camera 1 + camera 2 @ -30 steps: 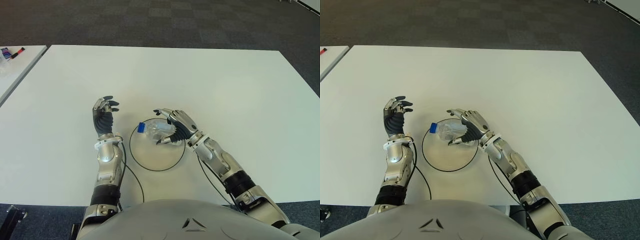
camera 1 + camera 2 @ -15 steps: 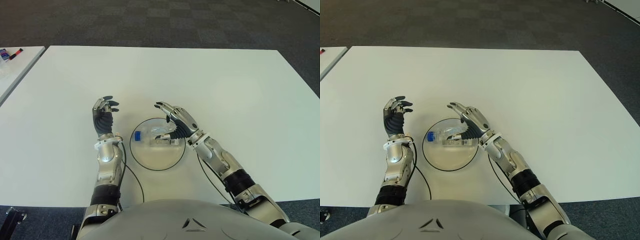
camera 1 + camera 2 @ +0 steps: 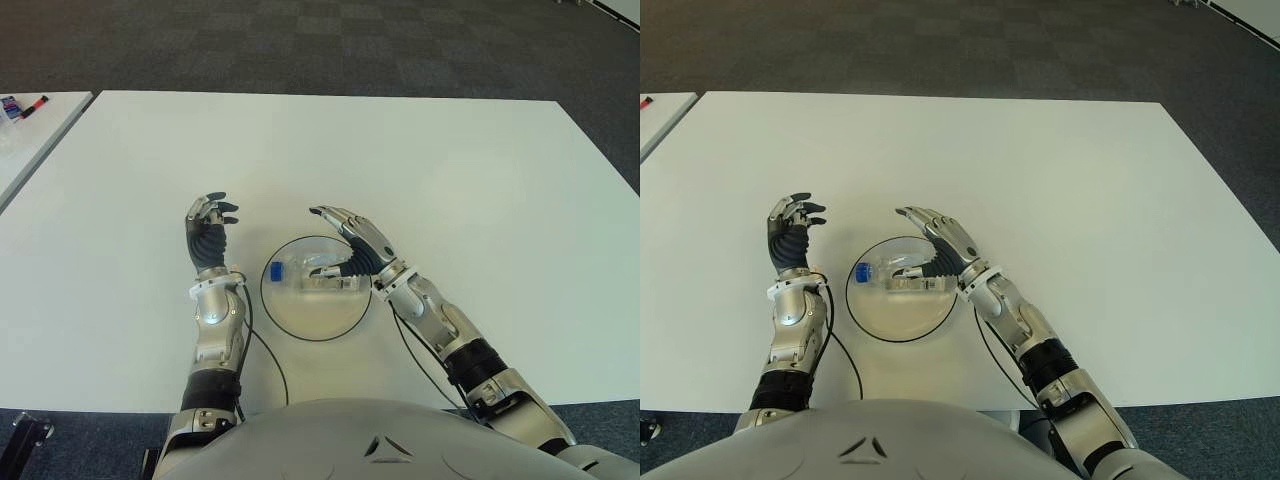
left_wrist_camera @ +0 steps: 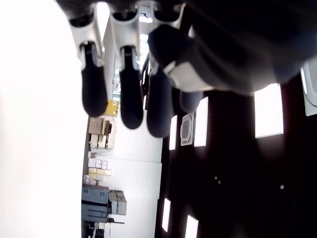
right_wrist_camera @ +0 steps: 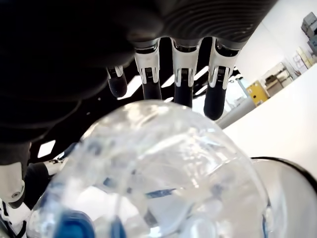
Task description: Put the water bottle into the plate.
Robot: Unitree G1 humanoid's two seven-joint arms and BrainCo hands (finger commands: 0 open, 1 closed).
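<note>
A clear water bottle (image 3: 318, 276) with a blue cap (image 3: 277, 271) lies on its side in the round clear plate (image 3: 300, 337), cap toward my left. My right hand (image 3: 338, 243) hovers over the bottle's base end, fingers stretched out above it and the thumb beside it. In the right wrist view the bottle (image 5: 163, 163) fills the foreground below straight fingers (image 5: 183, 84) that do not wrap it. My left hand (image 3: 208, 228) is held up just left of the plate, fingers loosely bent, holding nothing.
The white table (image 3: 450, 170) stretches far ahead and to the right. A black cable (image 3: 268, 352) runs from my left wrist along the near side of the plate. A second table with markers (image 3: 25, 105) stands at the far left.
A second ago my right hand gripped the bottle, tilted over the plate. The bottle has come down flat in the plate, and the fingers have opened and lifted off it. My left hand stayed still.
</note>
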